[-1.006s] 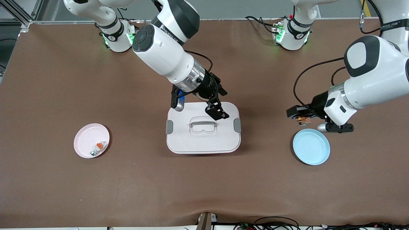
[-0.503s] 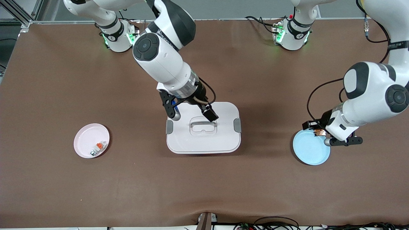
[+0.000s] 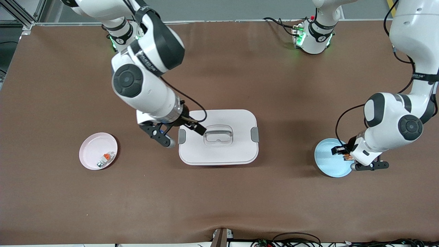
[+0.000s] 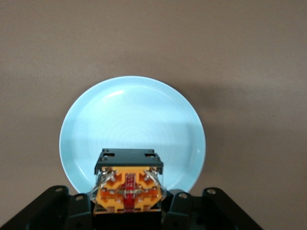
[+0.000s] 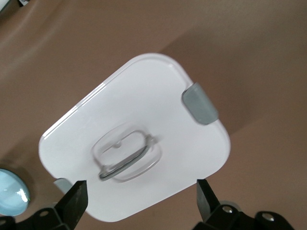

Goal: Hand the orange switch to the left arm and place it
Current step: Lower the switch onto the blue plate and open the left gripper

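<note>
My left gripper (image 3: 344, 153) is shut on the orange switch (image 3: 348, 157), a black-bodied part with an orange middle, and holds it just over the light blue plate (image 3: 328, 163). In the left wrist view the switch (image 4: 127, 184) sits between my fingers, over the plate's (image 4: 132, 115) near rim. My right gripper (image 3: 193, 128) is open and empty over the edge of the white box (image 3: 218, 152) at the right arm's end, by a grey clip. In the right wrist view its fingers (image 5: 76, 200) stand wide apart over the box lid (image 5: 134, 110).
A pink plate (image 3: 90, 147) lies toward the right arm's end of the table, with a small white-and-grey part with an orange top (image 3: 105, 158) on it. The box has a grey recessed handle (image 3: 218, 132). The table is a brown mat.
My left gripper has carried the switch down and over the blue plate. My right gripper has drawn back from over the box's middle to its edge at the right arm's end.
</note>
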{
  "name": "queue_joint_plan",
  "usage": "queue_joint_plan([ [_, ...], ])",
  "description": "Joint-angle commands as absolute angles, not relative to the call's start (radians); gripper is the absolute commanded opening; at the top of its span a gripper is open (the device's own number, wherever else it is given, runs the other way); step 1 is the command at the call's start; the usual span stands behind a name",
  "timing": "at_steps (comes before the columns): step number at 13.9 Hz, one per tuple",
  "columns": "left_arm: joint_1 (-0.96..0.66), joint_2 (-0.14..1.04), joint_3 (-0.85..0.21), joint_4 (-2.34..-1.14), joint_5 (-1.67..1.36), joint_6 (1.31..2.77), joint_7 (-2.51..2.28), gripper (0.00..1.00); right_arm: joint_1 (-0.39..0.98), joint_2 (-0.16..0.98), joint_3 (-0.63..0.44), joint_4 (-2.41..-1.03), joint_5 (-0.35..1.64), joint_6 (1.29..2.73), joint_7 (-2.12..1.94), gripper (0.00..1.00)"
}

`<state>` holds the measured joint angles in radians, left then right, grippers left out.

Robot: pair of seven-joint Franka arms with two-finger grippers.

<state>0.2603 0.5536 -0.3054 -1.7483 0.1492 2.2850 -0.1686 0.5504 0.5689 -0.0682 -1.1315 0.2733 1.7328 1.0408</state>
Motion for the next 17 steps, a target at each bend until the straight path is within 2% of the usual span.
queue_joint_plan([
  [1,0.256,0.61,-0.285,-1.714,0.183,2.322,-0.175,0.21,0.496,0.534,-0.055,-1.134,0.241,1.669,0.921,1.0],
  [2,0.256,0.614,-0.285,-1.713,0.183,2.322,-0.176,0.4,0.477,0.528,-0.055,-1.134,0.239,1.657,0.867,1.0],
  [4,0.261,0.612,-0.285,-1.713,0.183,2.322,-0.183,1.0,0.437,0.514,-0.057,-1.152,0.22,1.638,0.763,1.0],
  [11,0.261,0.565,-0.285,-1.727,0.183,2.29,-0.175,1.0,0.325,0.462,-0.057,-1.184,0.152,1.603,0.502,1.0],
  [17,0.265,0.364,-0.29,-1.697,0.183,2.109,-0.141,1.0,0.292,0.453,-0.055,-1.18,-0.04,1.609,0.365,1.0],
])
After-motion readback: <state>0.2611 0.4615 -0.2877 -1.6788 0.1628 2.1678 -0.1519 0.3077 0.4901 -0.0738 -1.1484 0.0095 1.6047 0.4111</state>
